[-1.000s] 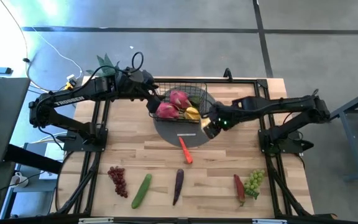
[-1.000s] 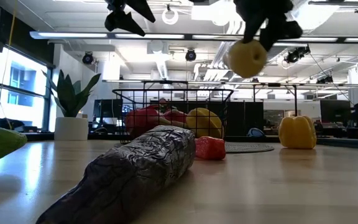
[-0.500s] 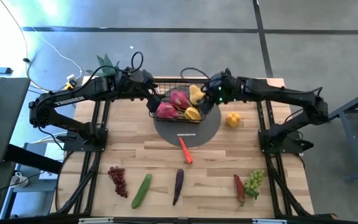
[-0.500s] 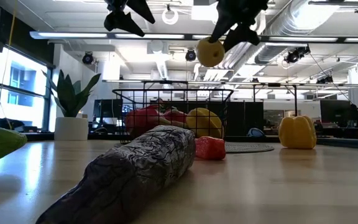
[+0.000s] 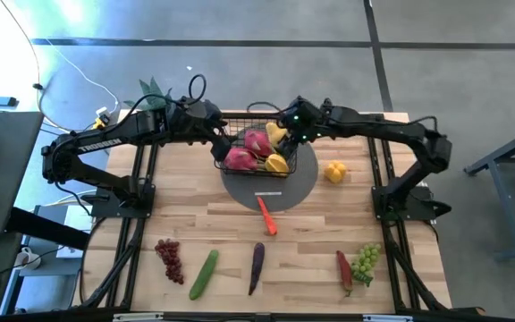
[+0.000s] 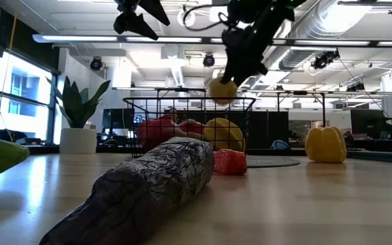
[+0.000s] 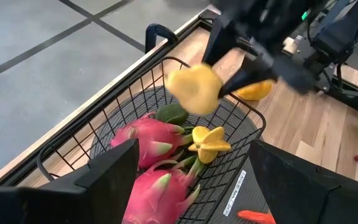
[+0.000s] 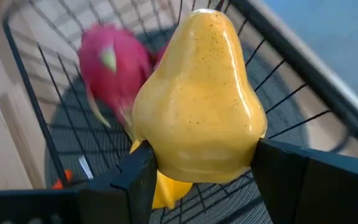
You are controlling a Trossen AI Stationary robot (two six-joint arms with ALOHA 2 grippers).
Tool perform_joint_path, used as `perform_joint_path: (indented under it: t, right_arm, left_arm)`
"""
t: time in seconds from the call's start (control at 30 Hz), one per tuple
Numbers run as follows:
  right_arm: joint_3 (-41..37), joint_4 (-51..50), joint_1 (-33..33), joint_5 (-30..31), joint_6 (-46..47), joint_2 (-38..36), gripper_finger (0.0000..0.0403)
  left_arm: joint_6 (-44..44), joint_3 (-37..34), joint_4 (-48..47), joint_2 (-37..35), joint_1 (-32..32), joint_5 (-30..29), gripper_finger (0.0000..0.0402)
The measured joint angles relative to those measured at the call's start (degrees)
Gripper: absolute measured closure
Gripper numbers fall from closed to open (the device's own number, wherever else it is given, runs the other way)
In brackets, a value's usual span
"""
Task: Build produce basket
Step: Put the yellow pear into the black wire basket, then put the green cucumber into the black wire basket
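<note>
The black wire basket (image 5: 300, 154) stands on the grey round mat (image 5: 271, 195). In it lie two pink dragon fruits (image 5: 257, 141) (image 5: 240, 159) and a yellow star fruit (image 5: 277, 164). My right gripper (image 5: 286, 128) hangs over the basket's far side, shut on a yellow pear (image 8: 201, 106); the low view shows the pear (image 6: 222, 90) at the height of the basket's rim. My left gripper (image 5: 215, 136) hovers open above the basket's left end and touches nothing; its fingers (image 7: 110, 177) frame the basket (image 7: 135, 124) in the left wrist view. My right gripper pinches the pear's wide lower body (image 8: 166, 155) between its two fingers (image 8: 138, 177), one on each side. The fingers come from above, slanting down from the right. The pear (image 6: 222, 90) is lifted clear and hangs below the fingers over the basket, its narrow end pointing away from the wrist.
A yellow bell pepper (image 5: 334, 172) sits right of the mat, and an orange carrot (image 5: 266, 216) lies at the mat's near edge. Along the near edge lie red grapes (image 5: 170, 259), a cucumber (image 5: 204, 273), a purple pod (image 5: 257, 266), a red pod (image 5: 343, 271) and green grapes (image 5: 365, 261). The potted plant (image 5: 153, 91) stands far left.
My right gripper, shut on the pear, has moved from the mat's right edge toward the far edge and left, over the basket. It has kept about the same height, and the pear hangs at rim height.
</note>
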Motion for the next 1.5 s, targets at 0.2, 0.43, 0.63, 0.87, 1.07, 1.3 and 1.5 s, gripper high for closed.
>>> perform_joint_path:
  t: [0.2,0.43,0.63,0.87,1.07,1.3,1.5]
  right_arm:
    - [0.0,-0.1,-0.1,-1.1,-2.3,4.7,0.0206]
    - [0.0,-0.5,-1.8,-0.2,-2.5,7.3,0.0202]
    - [0.0,-1.1,-2.9,0.0,-2.2,8.6,0.0182]
    - [0.0,-1.2,-2.9,0.6,-1.9,8.9,0.0141]
    - [0.0,-1.4,-3.8,0.6,-2.0,8.6,0.0106]
    - [0.0,-1.2,-4.4,1.5,-2.1,6.7,0.0101]
    - [2.6,-5.1,-4.4,1.5,-2.2,6.5,0.0100]
  left_arm:
    - [-1.3,0.0,0.0,0.0,0.0,-0.3,0.0108]
    - [-1.4,0.0,0.0,0.0,0.0,-0.4,0.0108]
    - [-1.4,0.0,0.0,0.0,0.0,-0.4,0.0108]
    - [-1.4,0.0,0.0,0.0,0.0,-1.4,0.0108]
    - [-3.2,0.0,-0.7,0.0,0.0,-1.5,0.0108]
    - [-5.8,0.0,-3.3,0.0,0.0,-1.4,0.0108]
    - [-5.8,0.0,-3.3,0.0,0.0,-1.3,0.0108]
